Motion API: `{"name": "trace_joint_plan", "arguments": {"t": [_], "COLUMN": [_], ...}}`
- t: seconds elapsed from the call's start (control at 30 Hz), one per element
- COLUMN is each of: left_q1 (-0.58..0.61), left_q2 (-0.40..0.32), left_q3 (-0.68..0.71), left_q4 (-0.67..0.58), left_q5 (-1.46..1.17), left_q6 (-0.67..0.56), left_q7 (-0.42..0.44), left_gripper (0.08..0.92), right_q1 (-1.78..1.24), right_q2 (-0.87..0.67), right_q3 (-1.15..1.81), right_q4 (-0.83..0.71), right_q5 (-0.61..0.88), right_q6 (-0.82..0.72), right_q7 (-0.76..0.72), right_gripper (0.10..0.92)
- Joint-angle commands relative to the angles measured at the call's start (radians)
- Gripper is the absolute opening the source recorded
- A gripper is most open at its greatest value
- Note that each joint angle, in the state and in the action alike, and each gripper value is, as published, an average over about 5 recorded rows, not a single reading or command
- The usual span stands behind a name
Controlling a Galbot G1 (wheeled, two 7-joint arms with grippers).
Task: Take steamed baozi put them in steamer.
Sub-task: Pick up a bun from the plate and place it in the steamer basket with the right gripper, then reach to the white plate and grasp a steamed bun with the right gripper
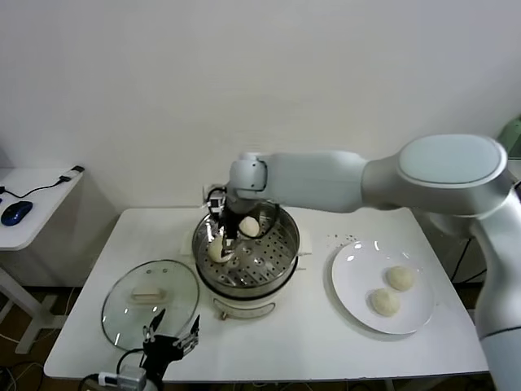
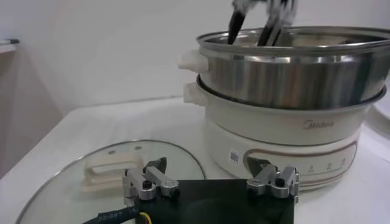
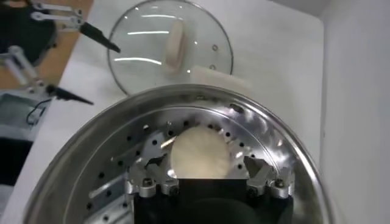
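The right gripper (image 1: 221,236) hangs wide open inside the shiny round steel steamer (image 1: 284,254), over a cream-white domed baozi (image 3: 200,153). The round glass lid (image 1: 151,302) lies by the table's front-left edge, beside the wide-open left gripper (image 1: 172,334); the flat white plate (image 1: 352,281) sits right.

right gripper (image 3: 209,176), fingers spread, above a round cream-white dough bun (image 3: 201,152) lying on the perforated tray of the shiny stainless-steel steamer (image 3: 91,146); beyond the rim, a round glass lid (image 3: 146,55) and the left gripper (image 3: 91,67).
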Motion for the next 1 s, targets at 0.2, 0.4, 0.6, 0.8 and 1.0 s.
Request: {"name": "trace_joint_plan", "arguments": {"t": [0.2, 0.4, 0.6, 0.8, 1.0], "left_q1": [-0.002, -0.012, -0.014, -0.004, 0.000], "left_q2": [-0.002, -0.009, -0.009, -0.011, -0.013], "left_q3": [0.005, 0.008, 0.000, -0.006, -0.012], "left_q4": [-0.004, -0.002, -0.001, -0.005, -0.008], "left_q5": [0.005, 0.005, 0.005, 0.008, 0.008], "left_q6": [-0.001, 0.003, 0.004, 0.003, 0.005], "left_q7": [0.001, 0.001, 0.001, 0.000, 0.000], "left_gripper": [0.823, 0.823, 0.823, 0.823, 0.823], "right_q1": [0.457, 0.367, 0.056, -0.224, -0.377], "right_q2": [-0.618, -0.895, -1.011, -1.016, -0.976], "right_q3": [-0.313, -0.417, -0.228, 0.000, 0.135], "right_q4": [0.309, 0.395, 0.388, 0.337, 0.277], "right_q5": [-0.131, -0.414, -0.567, -0.646, -0.690], "right_q6": [0.237, 0.252, 0.202, 0.149, 0.104], "right_q7": [-0.335, -0.311, -0.262, -0.206, -0.140], "right_gripper": [0.823, 0.823, 0.823, 0.823, 0.823]}}
